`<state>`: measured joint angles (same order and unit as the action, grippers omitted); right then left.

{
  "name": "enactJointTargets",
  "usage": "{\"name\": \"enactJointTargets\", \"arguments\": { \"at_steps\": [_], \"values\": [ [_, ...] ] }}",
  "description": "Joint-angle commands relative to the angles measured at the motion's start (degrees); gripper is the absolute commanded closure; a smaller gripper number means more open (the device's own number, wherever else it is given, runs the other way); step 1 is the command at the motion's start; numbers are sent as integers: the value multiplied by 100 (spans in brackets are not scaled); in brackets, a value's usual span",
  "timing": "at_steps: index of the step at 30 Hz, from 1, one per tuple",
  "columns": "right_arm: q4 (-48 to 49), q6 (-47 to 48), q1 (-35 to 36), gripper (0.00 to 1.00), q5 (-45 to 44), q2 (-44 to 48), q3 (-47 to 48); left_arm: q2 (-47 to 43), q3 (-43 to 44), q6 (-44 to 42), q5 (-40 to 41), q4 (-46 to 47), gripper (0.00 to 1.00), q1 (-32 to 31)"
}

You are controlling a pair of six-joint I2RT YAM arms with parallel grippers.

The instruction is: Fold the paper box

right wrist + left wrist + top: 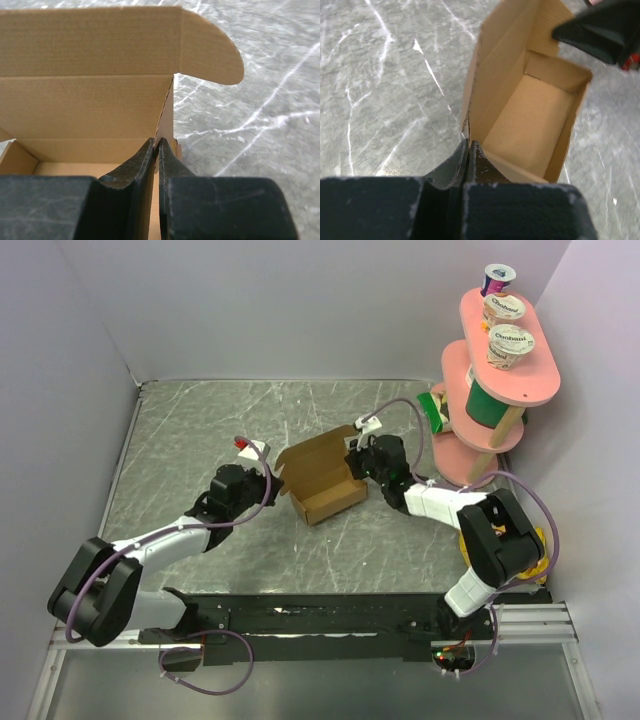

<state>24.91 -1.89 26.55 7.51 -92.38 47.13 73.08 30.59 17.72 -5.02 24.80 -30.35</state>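
the counter [200, 430] is carrying a pink stand [535, 370], and the paper box [322, 480] is sitting near its left side, walls up, lid standing open. the right end effector [156, 150] is pinching the wall facing the stand. the left end effector [469, 150] is seemingly clamping the box's left side. the next move is probably calling for one grip releasing and pushing the lid down.

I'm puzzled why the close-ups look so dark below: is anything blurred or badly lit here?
Top external view: soft, even light, faint shadows, all sharp. Left wrist view: the paper box is sharp, the right gripper at upper right is blurred. Right wrist view: the cardboard's ribbing is crisp; the near black fingers show little detail.
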Motion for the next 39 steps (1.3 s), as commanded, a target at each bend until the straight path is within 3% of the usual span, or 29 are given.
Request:
{"name": "enactJointTargets", "arguments": {
  "at_steps": [1, 6, 16, 24, 39],
  "values": [
    [453, -224, 578, 89, -1074, 466, -327, 127, 412, 478, 482, 149, 99, -217],
    [691, -259, 1036, 89, -2216, 624, -696, 312, 483, 926, 1054, 78, 99, -357],
    [1042, -426, 1731, 89, -3517, 862, -1241, 567, 544, 1410, 2505, 25, 99, -1034],
    [1174, -417, 2126, 89, -4143, 1002, -1417, 760, 668, 1665, 3041, -63, 99, -1341],
    [1095, -689, 2733, 87, -4952, 1231, -1699, 840, -254, 1428, 4613, 842, 99, -2396]
  ]
}}
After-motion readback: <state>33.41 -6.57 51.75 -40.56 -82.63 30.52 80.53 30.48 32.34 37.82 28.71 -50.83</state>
